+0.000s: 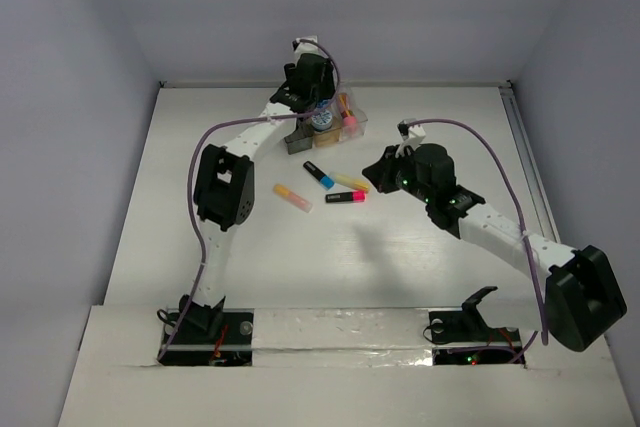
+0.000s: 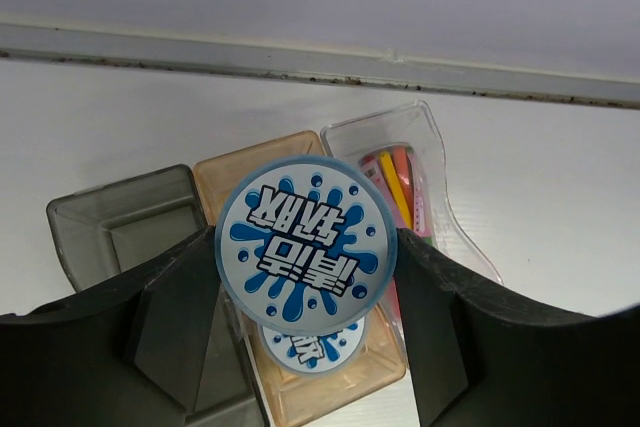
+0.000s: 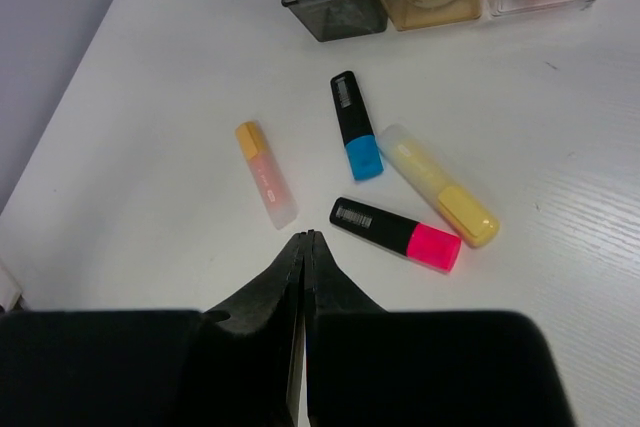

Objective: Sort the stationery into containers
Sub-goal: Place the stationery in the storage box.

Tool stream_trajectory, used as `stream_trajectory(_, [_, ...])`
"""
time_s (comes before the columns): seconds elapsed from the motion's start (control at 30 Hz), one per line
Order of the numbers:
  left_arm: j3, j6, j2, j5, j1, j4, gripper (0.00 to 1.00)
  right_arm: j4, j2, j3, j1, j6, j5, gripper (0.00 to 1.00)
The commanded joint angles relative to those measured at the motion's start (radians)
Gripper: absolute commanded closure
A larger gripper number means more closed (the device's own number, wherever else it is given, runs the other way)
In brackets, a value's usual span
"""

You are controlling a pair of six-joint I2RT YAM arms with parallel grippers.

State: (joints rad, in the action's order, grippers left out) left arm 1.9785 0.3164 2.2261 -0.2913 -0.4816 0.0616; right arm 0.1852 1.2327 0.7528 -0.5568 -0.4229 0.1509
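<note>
My left gripper [image 2: 305, 287] is shut on a round blue-white tub [image 2: 305, 244] and holds it above the amber bin [image 2: 250, 162]. A second tub [image 2: 305, 347] lies inside that bin. The dark grey bin [image 2: 110, 232] is to its left. The clear bin [image 2: 425, 137] to its right holds a pink stick [image 2: 398, 175]. My right gripper [image 3: 305, 237] is shut and empty above the table. Just beyond its tips lie an orange-yellow highlighter [image 3: 266, 174], a blue one [image 3: 356, 125], a yellow one [image 3: 438, 185] and a pink one [image 3: 395, 234].
The bins [image 1: 330, 125] stand at the back of the white table, close to the rear wall. The highlighters [image 1: 330, 187] lie loose in the middle of the table, between the two arms. Grey walls close in the left and right sides.
</note>
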Motion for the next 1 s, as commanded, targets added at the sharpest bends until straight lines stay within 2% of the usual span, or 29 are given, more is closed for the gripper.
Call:
stream_trajectory(0.0, [0.075,0.009,-0.014,-0.029,0.011,-0.092,0.86,0.025,0.001,0.022,-0.003,0.007,0.010,0.95])
stream_trajectory(0.77, [0.023,-0.028,0.067,0.006,0.040,-0.146,0.81,0.025,0.044,0.034,-0.003,0.012,0.026,0.92])
stream_trajectory(0.87, [0.014,-0.033,0.070,0.006,0.040,-0.147,0.74,0.026,0.048,0.036,-0.003,0.012,0.024,0.92])
stream_trajectory(0.9, [0.013,-0.033,0.072,0.009,0.040,-0.148,0.65,0.026,0.048,0.034,-0.003,0.012,0.022,0.91])
stream_trajectory(0.97, [0.017,-0.034,0.076,0.018,0.040,-0.143,0.56,0.025,0.048,0.036,-0.003,0.013,0.016,0.90])
